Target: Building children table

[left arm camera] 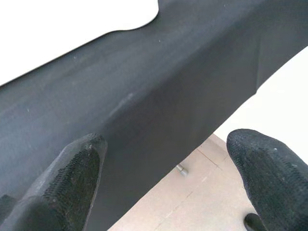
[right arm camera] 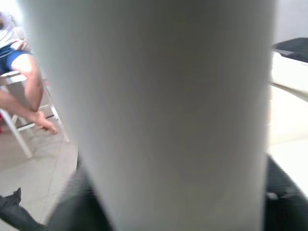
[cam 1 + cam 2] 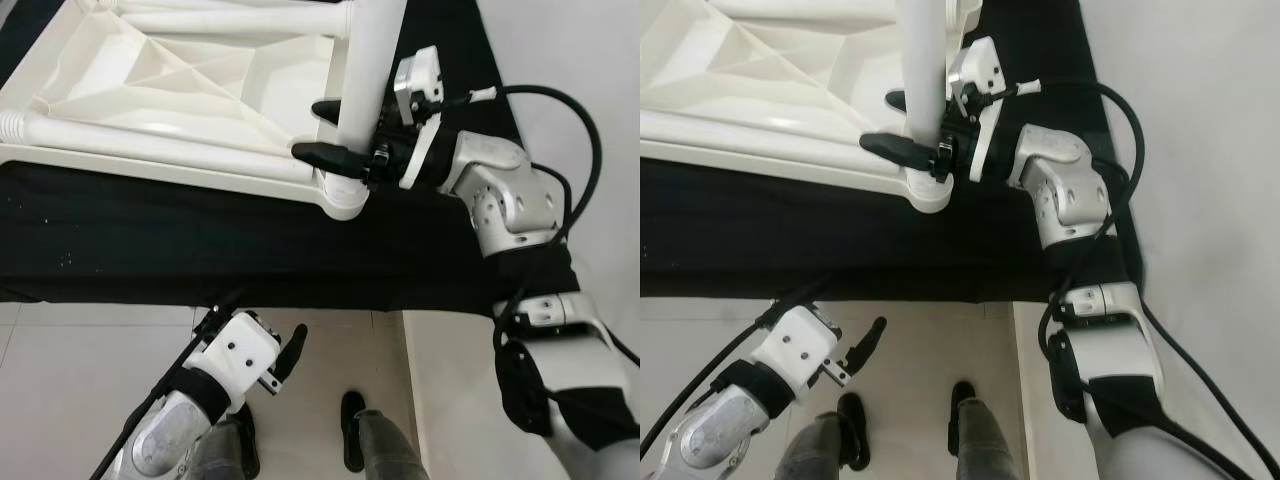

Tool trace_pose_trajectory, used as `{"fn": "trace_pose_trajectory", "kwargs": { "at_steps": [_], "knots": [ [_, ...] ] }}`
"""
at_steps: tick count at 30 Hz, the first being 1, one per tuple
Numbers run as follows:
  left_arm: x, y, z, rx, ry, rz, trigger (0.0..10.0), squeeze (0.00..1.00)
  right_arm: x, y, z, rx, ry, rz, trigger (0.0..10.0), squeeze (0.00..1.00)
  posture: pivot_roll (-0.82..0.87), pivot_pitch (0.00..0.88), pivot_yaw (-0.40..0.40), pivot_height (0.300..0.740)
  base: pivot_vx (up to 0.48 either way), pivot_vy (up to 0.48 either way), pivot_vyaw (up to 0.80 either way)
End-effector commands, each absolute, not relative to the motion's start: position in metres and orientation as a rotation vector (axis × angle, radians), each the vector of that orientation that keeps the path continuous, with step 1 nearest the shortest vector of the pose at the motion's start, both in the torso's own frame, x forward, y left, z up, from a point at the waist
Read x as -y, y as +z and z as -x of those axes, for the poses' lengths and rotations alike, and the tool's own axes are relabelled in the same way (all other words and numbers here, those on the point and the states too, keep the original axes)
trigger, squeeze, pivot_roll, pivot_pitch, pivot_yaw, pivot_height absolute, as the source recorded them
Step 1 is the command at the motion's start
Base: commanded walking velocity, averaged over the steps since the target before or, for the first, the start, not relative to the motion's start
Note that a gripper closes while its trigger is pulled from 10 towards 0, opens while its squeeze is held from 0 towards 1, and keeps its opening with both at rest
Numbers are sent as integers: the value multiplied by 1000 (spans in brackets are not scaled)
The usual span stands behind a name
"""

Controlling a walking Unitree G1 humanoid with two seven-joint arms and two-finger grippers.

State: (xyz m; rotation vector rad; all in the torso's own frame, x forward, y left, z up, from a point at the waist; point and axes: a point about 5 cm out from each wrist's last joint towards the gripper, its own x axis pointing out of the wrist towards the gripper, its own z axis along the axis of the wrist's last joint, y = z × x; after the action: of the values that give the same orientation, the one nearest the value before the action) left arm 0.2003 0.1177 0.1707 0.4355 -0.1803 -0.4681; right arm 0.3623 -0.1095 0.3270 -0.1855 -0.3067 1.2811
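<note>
Table leg (image 3: 368, 70) between right gripper (image 3: 322, 130) fingers.

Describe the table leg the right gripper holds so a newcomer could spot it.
On the black cloth lies an upturned white tabletop. At its near right corner stands the white table leg, clamped by the right gripper. Unlike the legs lying flat, it stands upright.
</note>
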Motion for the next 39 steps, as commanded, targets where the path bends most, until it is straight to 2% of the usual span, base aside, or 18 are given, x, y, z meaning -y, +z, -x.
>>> {"fn": "trace_pose_trajectory", "kwargs": {
  "at_steps": [1, 10, 12, 13, 14, 15, 16, 18, 23, 27, 28, 30, 31, 32, 33, 34, 35, 39],
  "knots": [
    [-116, 167, -196, 164, -477, -429, 10000, 0, 103, 322, -361, 292, 1367, 217, 0, 0, 20, 390, -47, 740, 0, 0, 0],
    [-115, 167, -197, 164, -478, -426, 10000, 0, 110, 313, -369, 261, 1277, 243, 0, 0, 4, 396, -47, 740, 0, 0, 0],
    [-115, 167, -197, 166, -479, -424, 10000, 0, 117, 292, -371, 193, 1084, 232, 0, 0, -5, 399, -53, 740, 0, 0, 0],
    [-115, 167, -197, 166, -479, -424, 10000, 0, 117, 292, -371, 193, 1084, 232, 0, 0, -5, 399, -53, 740, 0, 0, 0],
    [-114, 167, -197, 167, -479, -423, 10000, 0, 120, 282, -370, 159, 998, 221, 0, 0, -5, 399, -53, 740, 0, 0, 0],
    [-115, 167, -197, 168, -478, -423, 10000, 0, 126, 255, -369, 44, 638, 222, 0, 0, -7, 401, -64, 740, 0, 0, 0],
    [-115, 167, -197, 168, -478, -423, 10000, 0, 126, 255, -369, 44, 638, 222, 0, 0, -7, 401, -64, 740, 0, 0, 0],
    [-116, 168, -197, 168, -475, -424, 10000, 0, 124, 215, -330, -60, 291, 194, 0, 0, -11, 409, -50, 740, 0, 0, 0],
    [-116, 168, -198, 169, -476, -426, 10000, 0, 120, 208, -315, -88, 216, 145, 0, 0, -11, 409, -50, 740, 0, 0, 0],
    [-117, 165, -202, 165, -483, -433, 10000, 0, 97, 212, -315, -59, 222, 72, 0, 0, -16, 382, -37, 740, 0, 0, 0],
    [-117, 165, -203, 165, -481, -436, 10000, 0, 93, 215, -319, -42, 247, 72, 4745, 0, -15, 378, -40, 740, 0, 0, 0],
    [-117, 164, -204, 165, -478, -438, 10000, 0, 91, 218, -321, -34, 263, 72, 4745, 0, -15, 377, -41, 740, 0, 0, 0],
    [-118, 164, -204, 167, -474, -441, 10000, 0, 90, 222, -324, -12, 292, 55, 10000, 137, -16, 377, -42, 740, 0, 0, 0],
    [-118, 164, -204, 167, -474, -441, 10000, 0, 90, 222, -324, -12, 292, 55, 10000, 137, -16, 377, -42, 740, 0, 0, 0],
    [-118, 164, -205, 168, -470, -443, 10000, 0, 89, 226, -326, 15, 331, 48, 10000, 1000, -13, 373, -44, 740, 0, 0, 0],
    [-118, 164, -205, 168, -470, -443, 10000, 0, 89, 226, -326, 15, 331, 48, 10000, 1000, -13, 373, -44, 740, 0, 0, 0],
    [-119, 164, -206, 169, -467, -446, 10000, 0, 83, 247, -328, 112, 508, -33, 10000, 1000, -10, 372, -43, 740, 0, 0, 0],
    [-118, 165, -207, 170, -467, -447, 10000, 0, 81, 264, -323, 174, 639, -53, 10000, 1000, -6, 369, -41, 740, 0, 0, 0]
  ]
}}
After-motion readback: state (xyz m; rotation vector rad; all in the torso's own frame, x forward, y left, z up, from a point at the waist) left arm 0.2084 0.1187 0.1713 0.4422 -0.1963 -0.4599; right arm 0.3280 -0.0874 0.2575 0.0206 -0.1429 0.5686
